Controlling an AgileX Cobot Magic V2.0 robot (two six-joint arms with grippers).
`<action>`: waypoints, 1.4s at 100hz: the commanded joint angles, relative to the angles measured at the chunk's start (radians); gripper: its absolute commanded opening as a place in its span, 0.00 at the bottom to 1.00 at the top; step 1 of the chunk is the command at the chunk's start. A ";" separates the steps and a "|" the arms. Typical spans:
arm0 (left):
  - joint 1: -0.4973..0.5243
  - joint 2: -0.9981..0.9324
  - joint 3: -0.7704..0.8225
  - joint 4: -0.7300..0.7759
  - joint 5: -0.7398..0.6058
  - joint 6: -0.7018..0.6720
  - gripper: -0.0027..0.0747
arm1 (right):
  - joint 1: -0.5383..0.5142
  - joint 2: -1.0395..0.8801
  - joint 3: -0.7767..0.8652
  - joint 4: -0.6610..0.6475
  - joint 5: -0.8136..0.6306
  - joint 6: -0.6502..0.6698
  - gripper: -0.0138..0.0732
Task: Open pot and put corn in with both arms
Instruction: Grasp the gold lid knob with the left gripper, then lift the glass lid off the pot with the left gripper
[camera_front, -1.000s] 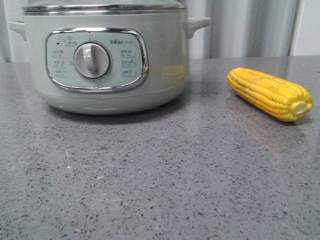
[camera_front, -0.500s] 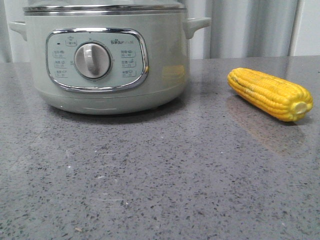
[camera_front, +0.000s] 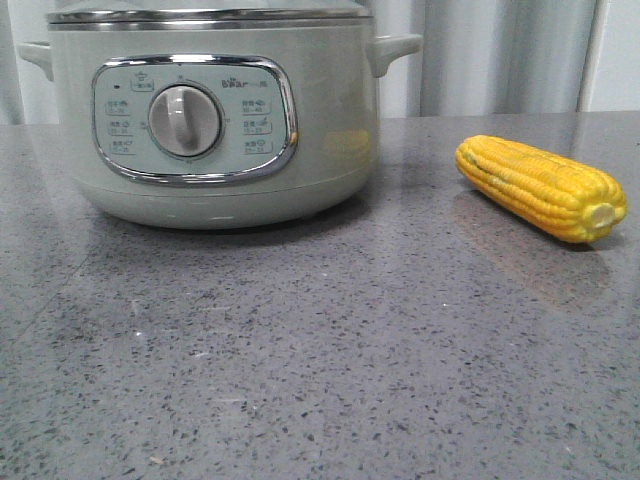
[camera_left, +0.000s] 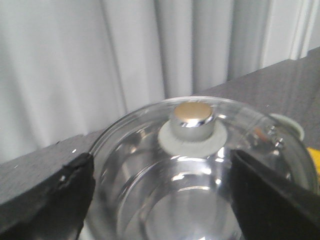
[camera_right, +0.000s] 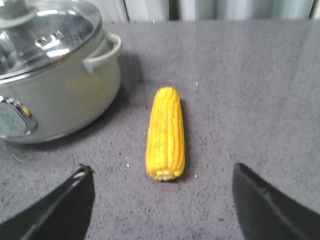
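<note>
The pale green pot stands at the back left of the grey table, its glass lid on it. The lid's chrome knob shows in the left wrist view. My left gripper is open above the lid, its jaws either side, short of the knob. The yellow corn lies on the table to the right of the pot. In the right wrist view the corn lies just ahead of my open, empty right gripper, beside the pot. Neither gripper shows in the front view.
The grey speckled table stretches in front of the pot and corn. A pale curtain hangs behind the table's back edge. The pot's side handle sticks out toward the corn.
The pot has shifted very slightly in the front view. The corn has not moved.
</note>
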 joint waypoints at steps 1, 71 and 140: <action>-0.052 0.085 -0.102 -0.001 -0.154 0.003 0.68 | -0.004 0.022 -0.037 0.000 -0.040 -0.011 0.76; -0.084 0.442 -0.310 -0.138 -0.206 -0.008 0.63 | -0.004 0.020 -0.037 -0.006 -0.061 -0.011 0.76; -0.055 0.300 -0.427 -0.125 -0.215 0.001 0.01 | -0.004 0.022 -0.037 -0.008 -0.140 -0.011 0.76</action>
